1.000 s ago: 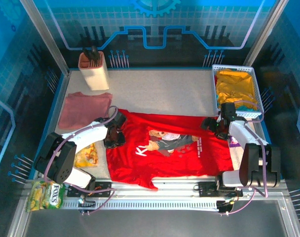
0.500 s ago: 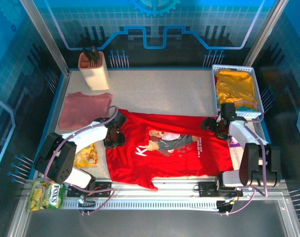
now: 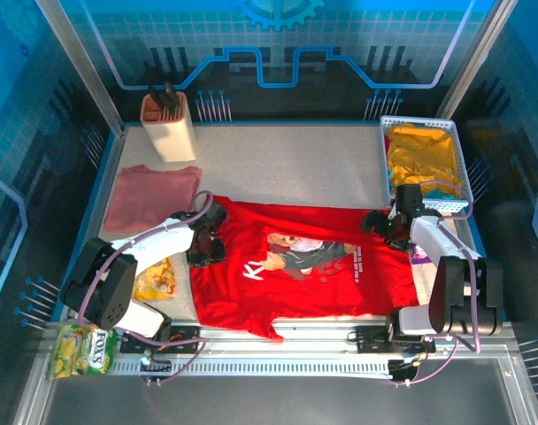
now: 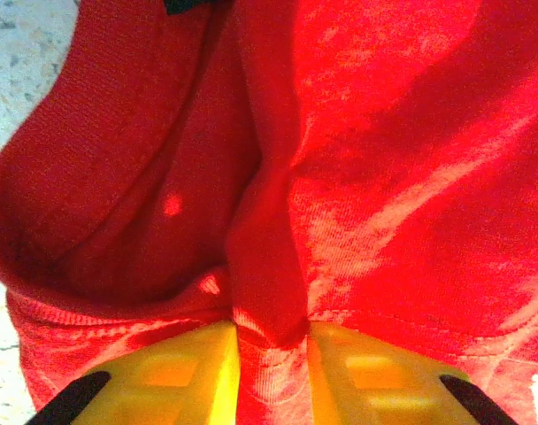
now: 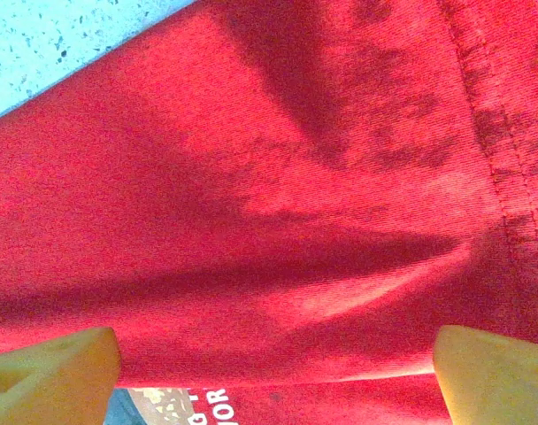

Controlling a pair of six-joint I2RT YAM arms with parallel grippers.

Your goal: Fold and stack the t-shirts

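**A:** Where is the red shirt?

**B:** It lies spread out, print up, on the desk along the middle of the near edge. Its long axis runs from the left edge toward the right edge. A sleeve juts toward the near edge at its left end, and the hem is at the right end.

**A:** And the pink shirt?

**B:** It is folded flat by the left edge, just beyond the red one's far left corner. I cannot tell whether the two touch.

**A:** What about the left pincer?

**B:** It sits on the red shirt's left end, partly open on the cloth. A raised fold of red lies loose between its yellow fingers.

**A:** And the right pincer?

**B:** It is over the shirt's far right corner, released. Its fingers stand wide apart, and the red cloth lies flat between them. The hem stitching runs close to one of them.
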